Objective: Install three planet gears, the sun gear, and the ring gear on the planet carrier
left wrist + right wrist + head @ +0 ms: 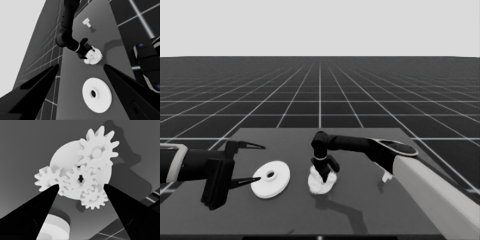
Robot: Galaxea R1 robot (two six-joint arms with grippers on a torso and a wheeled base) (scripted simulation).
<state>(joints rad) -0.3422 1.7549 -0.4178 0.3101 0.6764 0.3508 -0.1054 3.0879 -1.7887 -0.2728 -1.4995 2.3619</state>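
We see the dark tabletop [360, 220] first, the biggest thing here, carrying all the white parts.

Right arm reaches in from the right edge of the head view. Its hand [325, 173] hangs straight over the smaller round part, fingers spread wide either side of the gear cluster and gripping nothing, going by the right wrist view.

Left arm waits at the tabletop's left end. Its hand [258, 162] is wide too, one fingertip at the near rim of the larger round part, nothing gripped.

The larger round part [271, 178] lies flat on the tabletop left of centre, hole up, well apart from the gears.

The smaller round part [67, 160] lies flat near the middle, just right of the larger one, and acts as the holder. On it we count four gears. The centre gear [79, 180] sits over the hole. A big gear [98, 151] overhangs one rim, a second gear [47, 178] overhangs the opposite rim, and a third gear [93, 198] sits on the rim near the right hand's finger. All three mesh with the centre one as far as we can tell.

Thin white piece [87, 22] lies alone at the tabletop's right side, well apart from the rest.

We read no writing or marks on any part.
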